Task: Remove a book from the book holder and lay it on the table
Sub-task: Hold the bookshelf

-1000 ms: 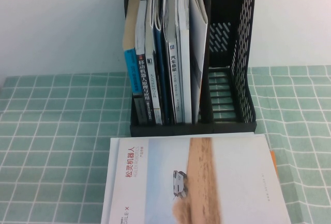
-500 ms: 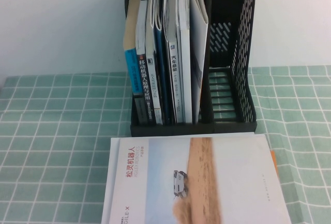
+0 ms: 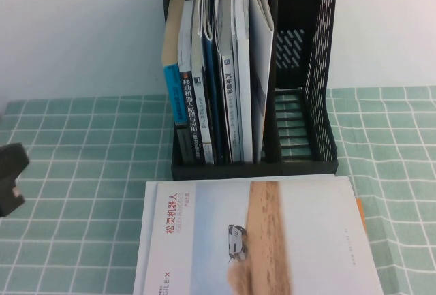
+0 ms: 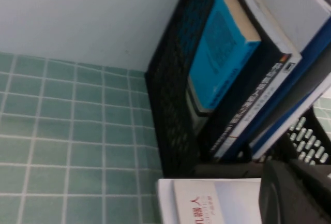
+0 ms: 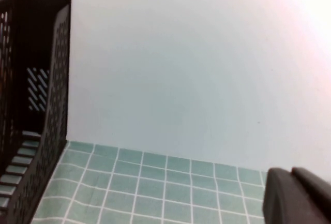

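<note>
We're looking at the large thin white softcover book with the tan sand strip and red title [image 3: 262,237], lying flat and face up on other books on the green grid-lined cloth counter [image 3: 82,145], just in front of the black plastic multi-slot book holder [image 3: 306,70]. By our reading the book is already out and laid down. The holder's rightmost slot stands empty, and the slots to its left are packed with upright volumes, a blue-spined book [image 3: 176,94] at the far left.

Our left hand [image 3: 10,179] shows as a dark shape well to the left of the holder, out at the counter's left edge; we cannot tell whether it is spread or pressed together. Our right hand [image 5: 300,198] appears only in its wrist view as a dark corner, somewhere off to the right of the holder, and again we cannot tell its state.

We judge the book light and floppy: it would sag if pinched at one corner, and the glossy cover looks slippery, so the bound edge is the safer hold. Flat on other books, it offers no lip to get under.

The cloth looks soft, with open counter either side of the holder and a pale wall close behind it.
</note>
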{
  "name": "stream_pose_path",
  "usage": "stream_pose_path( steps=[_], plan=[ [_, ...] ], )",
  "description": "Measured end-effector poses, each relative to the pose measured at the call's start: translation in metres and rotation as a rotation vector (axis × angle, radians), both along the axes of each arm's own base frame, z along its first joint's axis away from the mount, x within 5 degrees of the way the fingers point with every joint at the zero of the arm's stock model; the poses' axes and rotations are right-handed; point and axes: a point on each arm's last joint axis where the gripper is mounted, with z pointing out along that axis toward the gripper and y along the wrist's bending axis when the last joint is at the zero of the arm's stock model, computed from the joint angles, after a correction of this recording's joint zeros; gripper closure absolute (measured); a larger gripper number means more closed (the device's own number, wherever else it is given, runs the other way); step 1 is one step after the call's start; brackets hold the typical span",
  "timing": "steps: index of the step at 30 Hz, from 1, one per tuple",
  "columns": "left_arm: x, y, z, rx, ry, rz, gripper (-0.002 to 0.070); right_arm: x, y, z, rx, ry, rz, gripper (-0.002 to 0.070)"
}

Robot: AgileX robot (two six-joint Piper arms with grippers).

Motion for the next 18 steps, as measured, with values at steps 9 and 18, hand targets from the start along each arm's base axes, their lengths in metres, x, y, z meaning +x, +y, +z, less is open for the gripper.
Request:
stream_pose_path(
  steps=[9,18],
  plan=[
    [0.059,-0.027,0.015,-0.075,-0.042,-0.255,0.0678,0.027,0.011,-0.004,0.007,0.016,0.093,0.0678],
    [0.115,-0.072,0.023,-0.031,-0.076,-0.366,0.0678,0.044,0.042,-0.011,-0.025,0.027,0.304,0.0678]
  ],
)
